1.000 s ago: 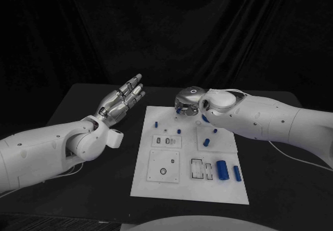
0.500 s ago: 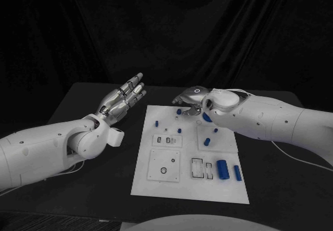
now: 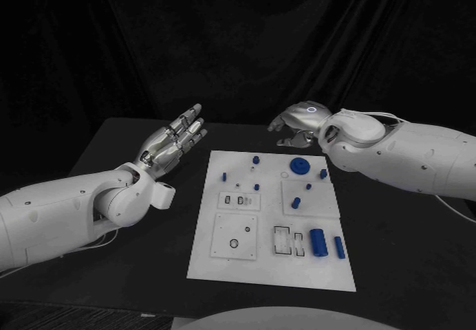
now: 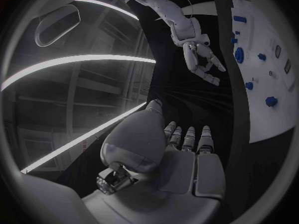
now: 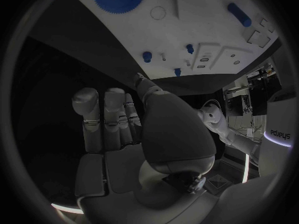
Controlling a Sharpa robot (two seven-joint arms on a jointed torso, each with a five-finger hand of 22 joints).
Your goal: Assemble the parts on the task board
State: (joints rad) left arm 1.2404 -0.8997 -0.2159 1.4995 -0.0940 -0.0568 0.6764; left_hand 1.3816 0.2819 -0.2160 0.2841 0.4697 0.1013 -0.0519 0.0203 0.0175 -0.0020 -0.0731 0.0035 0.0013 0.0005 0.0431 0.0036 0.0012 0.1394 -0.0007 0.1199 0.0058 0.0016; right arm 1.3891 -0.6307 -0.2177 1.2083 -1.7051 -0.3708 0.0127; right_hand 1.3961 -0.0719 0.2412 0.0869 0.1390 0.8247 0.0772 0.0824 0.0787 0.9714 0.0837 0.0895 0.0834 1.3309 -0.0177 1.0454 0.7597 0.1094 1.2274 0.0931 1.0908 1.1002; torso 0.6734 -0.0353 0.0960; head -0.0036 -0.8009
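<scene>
The white task board lies in the middle of the black table, its long sides running from the near edge toward the far edge. Small blue parts sit on it: a blue gear near the board's far right corner, a large blue cylinder and a slimmer blue pin side by side near its near right corner, and several small blue pegs across its far half.

The right robot hand hangs over the table just beyond the board's far edge, apart from the gear and touching nothing. Its fingers are loosely curled downward and hold no part; in the right wrist view they lie side by side with nothing between them.

The left robot hand is raised over the table's far left area, beside the board's far left corner and clear of it. Its fingers are stretched out straight, close together, palm empty.
</scene>
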